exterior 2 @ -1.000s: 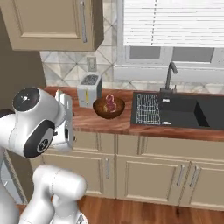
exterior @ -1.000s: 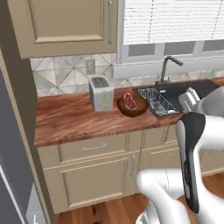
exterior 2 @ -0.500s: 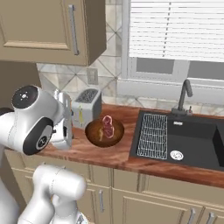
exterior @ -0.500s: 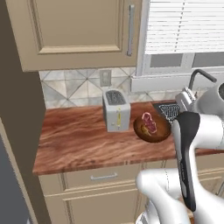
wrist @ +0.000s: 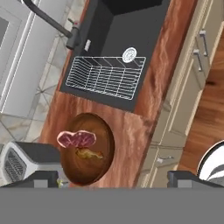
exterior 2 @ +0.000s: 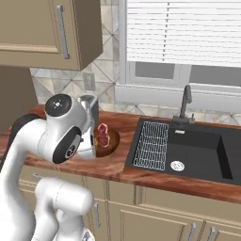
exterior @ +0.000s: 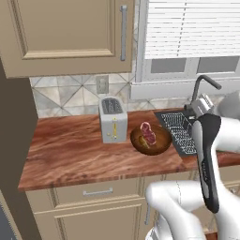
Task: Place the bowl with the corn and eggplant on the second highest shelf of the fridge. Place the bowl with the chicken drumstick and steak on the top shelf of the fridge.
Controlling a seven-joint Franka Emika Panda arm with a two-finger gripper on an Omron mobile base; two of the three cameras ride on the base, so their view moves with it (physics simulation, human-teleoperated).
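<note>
Base just rolled in closer, so the bowl [exterior: 151, 139] with steak [wrist: 76, 139] and drumstick [wrist: 89, 153] is now within reach, right beside the toaster [exterior: 113, 119] on the counter [exterior: 70, 152]. Claw [wrist: 113, 179] hangs spread open, holding nothing.

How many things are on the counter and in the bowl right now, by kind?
Bowls: 1, wooden bowl
Steaks: 1, steak in the bowl
Chicken drumsticks: 1, drumstick in the bowl
Toasters: 1, toaster
Wire racks: 1, wire rack by the sink
Total: 5
</note>
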